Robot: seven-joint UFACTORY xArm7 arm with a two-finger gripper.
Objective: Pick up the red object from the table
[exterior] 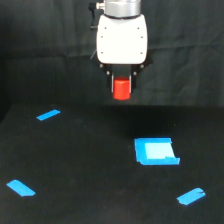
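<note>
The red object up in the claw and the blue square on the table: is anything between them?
No. In the exterior view, only bare black table separates the red object from the blue square.

This looks like a robotics lab test bench: a matte black table (100, 165) marked with blue tape strips (48, 115) and a blue square patch (156, 151), a black cloth backdrop (40, 50) hung behind, and a white robot arm (122, 37) over the marked surface.
</note>
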